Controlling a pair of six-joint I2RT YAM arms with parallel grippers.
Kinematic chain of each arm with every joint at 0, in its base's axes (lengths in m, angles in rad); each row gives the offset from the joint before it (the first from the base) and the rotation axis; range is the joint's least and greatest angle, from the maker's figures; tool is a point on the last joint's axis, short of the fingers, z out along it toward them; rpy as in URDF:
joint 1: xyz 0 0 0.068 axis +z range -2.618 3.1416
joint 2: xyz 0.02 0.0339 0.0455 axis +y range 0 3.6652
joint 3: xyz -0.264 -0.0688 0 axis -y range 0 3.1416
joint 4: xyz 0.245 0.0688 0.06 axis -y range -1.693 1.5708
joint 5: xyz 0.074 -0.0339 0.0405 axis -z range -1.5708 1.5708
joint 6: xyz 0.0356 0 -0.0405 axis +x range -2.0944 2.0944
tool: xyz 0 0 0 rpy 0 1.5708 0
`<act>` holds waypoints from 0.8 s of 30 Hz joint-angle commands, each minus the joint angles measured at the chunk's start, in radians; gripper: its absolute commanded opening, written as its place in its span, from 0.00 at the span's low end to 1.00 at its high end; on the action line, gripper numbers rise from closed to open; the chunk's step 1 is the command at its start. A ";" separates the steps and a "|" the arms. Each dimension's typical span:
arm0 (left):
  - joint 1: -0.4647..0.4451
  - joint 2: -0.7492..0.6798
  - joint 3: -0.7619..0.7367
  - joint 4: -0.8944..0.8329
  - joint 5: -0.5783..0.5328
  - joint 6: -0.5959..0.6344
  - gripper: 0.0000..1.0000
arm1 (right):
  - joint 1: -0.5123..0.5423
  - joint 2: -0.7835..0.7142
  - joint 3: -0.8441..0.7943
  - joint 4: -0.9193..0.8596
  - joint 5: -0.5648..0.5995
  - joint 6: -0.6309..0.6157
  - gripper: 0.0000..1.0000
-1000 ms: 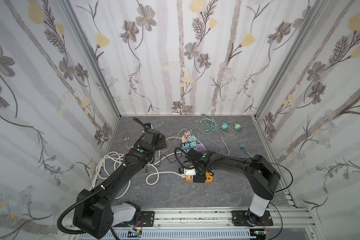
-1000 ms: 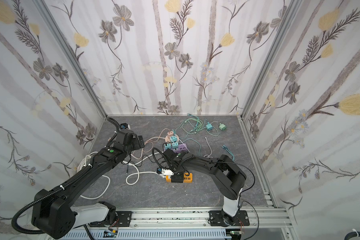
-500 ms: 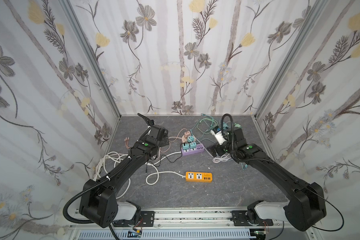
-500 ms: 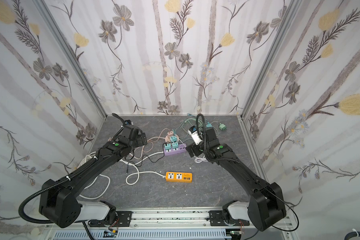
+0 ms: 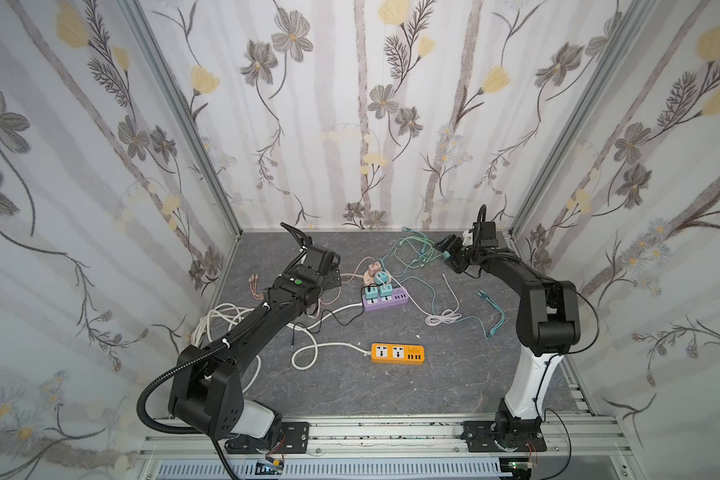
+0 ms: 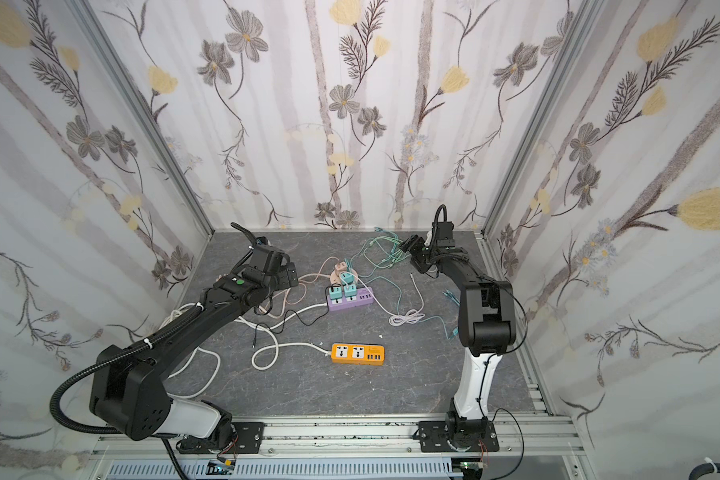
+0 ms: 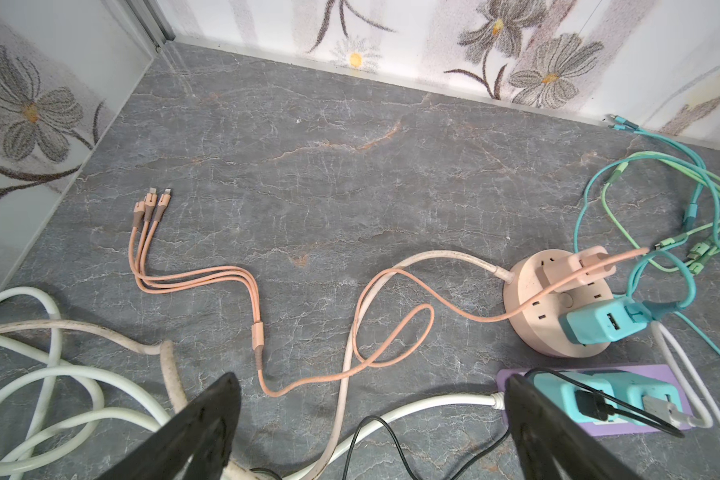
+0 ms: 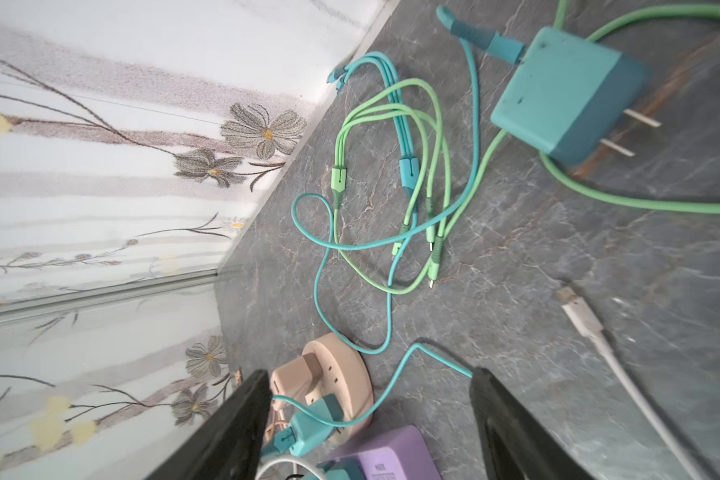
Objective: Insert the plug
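A loose teal plug [image 8: 566, 95] with two bare prongs lies on the grey floor among teal and green cables [image 8: 408, 174]. My right gripper [image 8: 368, 374] hangs open above the floor near it with nothing between its fingers; it is at the back right in both top views [image 5: 452, 249] [image 6: 410, 247]. An orange power strip [image 5: 397, 353] [image 6: 357, 353] lies at the front middle with its sockets free. A purple strip [image 5: 385, 297] [image 7: 641, 415] holds two teal chargers. My left gripper [image 7: 371, 386] [image 5: 331, 280] is open over the cords, left of the purple strip.
A round pink socket hub [image 7: 558, 299] [image 8: 350, 374] carries a pink and a teal charger. A pink three-headed cable [image 7: 150, 208] and thick white cords [image 5: 225, 320] lie at the left. A white USB cable [image 8: 578, 316] lies at the right. Walls close the back and sides.
My right arm has swung from the orange strip to the back right, over the teal and green cables. The left arm has shifted slightly toward the back.
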 commanded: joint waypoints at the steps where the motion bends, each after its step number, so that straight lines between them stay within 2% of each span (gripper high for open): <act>1: 0.000 0.020 0.023 -0.021 -0.011 -0.008 1.00 | 0.011 0.080 0.082 -0.070 0.052 0.178 0.75; 6: 0.000 0.041 0.042 -0.046 -0.020 -0.005 1.00 | 0.026 0.149 0.165 -0.143 0.152 0.275 0.77; 13: 0.000 0.047 0.046 -0.053 -0.031 -0.002 1.00 | 0.049 0.294 0.349 -0.281 0.146 0.347 0.75; 24: 0.000 0.048 0.043 -0.068 -0.050 0.010 1.00 | 0.076 0.405 0.513 -0.282 0.197 0.396 0.77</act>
